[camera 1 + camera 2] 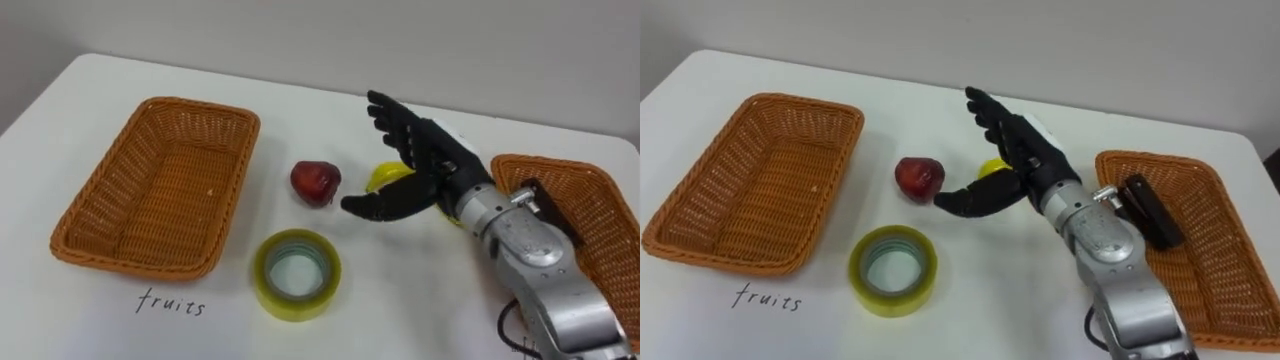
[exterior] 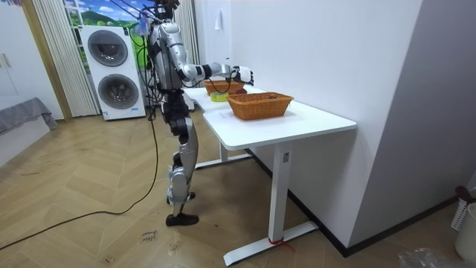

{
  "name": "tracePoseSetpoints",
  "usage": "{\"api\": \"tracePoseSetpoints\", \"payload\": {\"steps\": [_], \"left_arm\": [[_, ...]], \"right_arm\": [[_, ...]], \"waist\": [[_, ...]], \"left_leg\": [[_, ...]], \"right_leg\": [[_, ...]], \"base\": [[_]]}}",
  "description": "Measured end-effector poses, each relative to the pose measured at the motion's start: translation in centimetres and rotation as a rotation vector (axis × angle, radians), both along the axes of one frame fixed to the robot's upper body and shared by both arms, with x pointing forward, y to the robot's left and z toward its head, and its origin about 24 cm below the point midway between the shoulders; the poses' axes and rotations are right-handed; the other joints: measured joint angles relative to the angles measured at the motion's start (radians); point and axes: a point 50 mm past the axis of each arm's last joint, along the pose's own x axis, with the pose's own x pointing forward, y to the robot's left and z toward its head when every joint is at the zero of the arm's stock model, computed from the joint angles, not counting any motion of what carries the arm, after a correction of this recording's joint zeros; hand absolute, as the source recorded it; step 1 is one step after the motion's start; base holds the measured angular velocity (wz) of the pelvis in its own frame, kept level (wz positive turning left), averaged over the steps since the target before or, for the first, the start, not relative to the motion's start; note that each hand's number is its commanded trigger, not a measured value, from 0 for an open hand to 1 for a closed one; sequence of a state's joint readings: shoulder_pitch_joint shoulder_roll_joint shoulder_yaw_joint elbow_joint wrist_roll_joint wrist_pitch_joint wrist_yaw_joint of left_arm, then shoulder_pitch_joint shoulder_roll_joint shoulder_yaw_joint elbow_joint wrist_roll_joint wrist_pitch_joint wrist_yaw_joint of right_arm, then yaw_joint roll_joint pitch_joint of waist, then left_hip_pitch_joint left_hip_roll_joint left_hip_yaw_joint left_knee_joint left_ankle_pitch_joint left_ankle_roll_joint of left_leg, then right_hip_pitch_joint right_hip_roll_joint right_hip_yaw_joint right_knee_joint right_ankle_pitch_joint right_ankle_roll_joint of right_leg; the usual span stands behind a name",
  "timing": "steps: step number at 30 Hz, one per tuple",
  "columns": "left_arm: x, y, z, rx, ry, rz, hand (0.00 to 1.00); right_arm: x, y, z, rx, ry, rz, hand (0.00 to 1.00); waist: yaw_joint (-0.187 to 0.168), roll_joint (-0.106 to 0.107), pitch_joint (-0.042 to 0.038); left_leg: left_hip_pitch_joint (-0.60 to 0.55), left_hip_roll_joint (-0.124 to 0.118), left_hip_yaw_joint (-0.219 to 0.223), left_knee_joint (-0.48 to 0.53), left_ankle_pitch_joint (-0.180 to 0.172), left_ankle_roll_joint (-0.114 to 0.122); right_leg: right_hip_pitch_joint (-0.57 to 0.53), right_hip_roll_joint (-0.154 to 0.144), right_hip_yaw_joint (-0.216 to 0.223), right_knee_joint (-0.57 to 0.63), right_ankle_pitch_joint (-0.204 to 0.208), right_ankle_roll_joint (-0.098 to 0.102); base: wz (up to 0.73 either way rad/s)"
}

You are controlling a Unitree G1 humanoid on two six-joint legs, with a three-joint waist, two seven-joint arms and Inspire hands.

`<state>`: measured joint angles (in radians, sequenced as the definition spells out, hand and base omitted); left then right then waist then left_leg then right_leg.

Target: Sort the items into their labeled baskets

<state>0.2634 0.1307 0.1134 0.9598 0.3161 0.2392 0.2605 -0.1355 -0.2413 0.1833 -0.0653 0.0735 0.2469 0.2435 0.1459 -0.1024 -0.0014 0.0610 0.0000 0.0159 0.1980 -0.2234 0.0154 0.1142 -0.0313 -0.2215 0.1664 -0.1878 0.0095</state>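
White table (image 1: 400, 300): we see the right hand (image 1: 425, 160) spread wide, grasping nothing, just beside the red apple (image 1: 315, 183), apparently poised to move it into the empty left basket (image 1: 165, 190).

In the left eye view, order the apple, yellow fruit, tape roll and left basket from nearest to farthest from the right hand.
From the right hand:
1. yellow fruit, behind the palm
2. apple, by the thumb
3. tape roll, lower left
4. left basket, far left
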Motion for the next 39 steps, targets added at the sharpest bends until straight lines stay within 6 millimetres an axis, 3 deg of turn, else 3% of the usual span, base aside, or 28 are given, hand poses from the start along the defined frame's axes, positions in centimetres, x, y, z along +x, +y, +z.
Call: {"api": "tracePoseSetpoints", "payload": {"steps": [5, 8, 17, 39], "left_arm": [[0.7, 0.0, 0.1, 0.001, -0.021, -0.007, 0.00], [1.2, 0.0, 0.2, 0.003, -0.039, -0.014, 0.00], [2.2, -0.4, 0.2, -0.008, -0.066, -0.019, 0.00], [3.0, -0.4, 0.3, -0.005, -0.084, -0.031, 0.00]], "right_arm": [[-0.3, 1.3, -0.5, 0.004, 0.030, 0.068, 0.00], [-0.4, 1.6, -0.6, 0.001, 0.044, 0.093, 0.00], [-1.0, 2.3, -1.3, -0.039, 0.086, 0.182, 0.00], [-1.2, 2.6, -0.5, -0.107, 0.050, 0.237, 0.00]], "waist": [[0.000, -0.005, -0.0029], [0.002, -0.014, -0.0093], [0.014, -0.017, -0.0079], [0.027, -0.023, -0.0018]], "left_leg": [[-0.004, 0.002, 0.001, -0.001, 0.000, -0.001], [-0.016, 0.001, 0.001, 0.003, 0.000, -0.001], [-0.015, 0.001, -0.002, 0.002, 0.001, -0.001], [-0.017, -0.004, -0.026, -0.001, 0.001, 0.000]], "right_leg": [[-0.004, 0.002, 0.000, 0.000, 0.000, 0.000], [-0.014, 0.002, 0.002, 0.000, 0.000, 0.000], [-0.012, 0.001, 0.000, 0.000, 0.000, 0.000], [-0.008, -0.001, -0.016, -0.001, 0.000, 0.000]], "base": [[0.00], [0.00], [0.00], [0.03]]}}
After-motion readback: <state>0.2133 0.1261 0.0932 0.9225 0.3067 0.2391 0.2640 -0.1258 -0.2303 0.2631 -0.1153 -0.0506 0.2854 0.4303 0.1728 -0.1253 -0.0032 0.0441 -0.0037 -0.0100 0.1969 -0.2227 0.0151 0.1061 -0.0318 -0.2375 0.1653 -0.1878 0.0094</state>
